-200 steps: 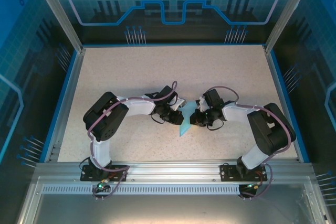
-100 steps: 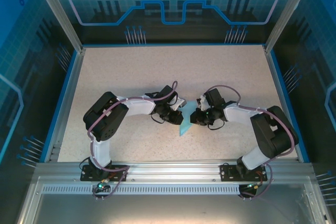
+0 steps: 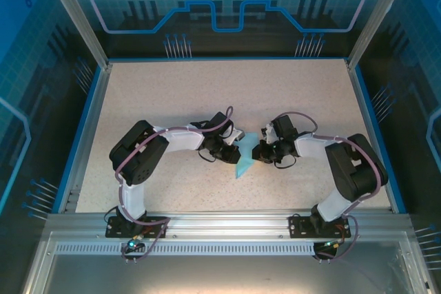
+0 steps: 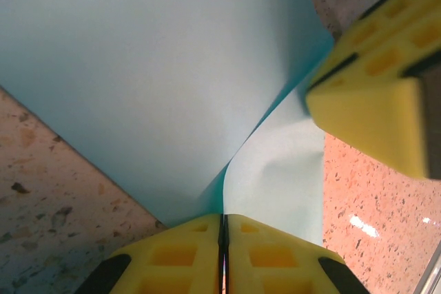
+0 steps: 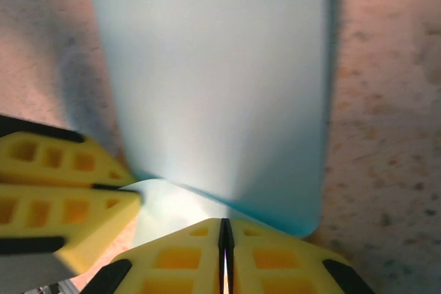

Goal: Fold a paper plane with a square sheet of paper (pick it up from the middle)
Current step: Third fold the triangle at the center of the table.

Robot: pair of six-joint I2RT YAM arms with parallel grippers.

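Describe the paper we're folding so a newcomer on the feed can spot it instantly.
Look at the middle of the speckled beige table, where both arms meet. Pinched by the left tool and right tool is the light-blue paper, a narrow folded piece tapering to a point toward the arm bases. Its plain blue sets it apart from the black-and-white arms around it.

The paper (image 3: 242, 158) is light blue and partly folded. In the top view it lies mid-frame, narrowing to a point at its lower end. One flap curls upward.
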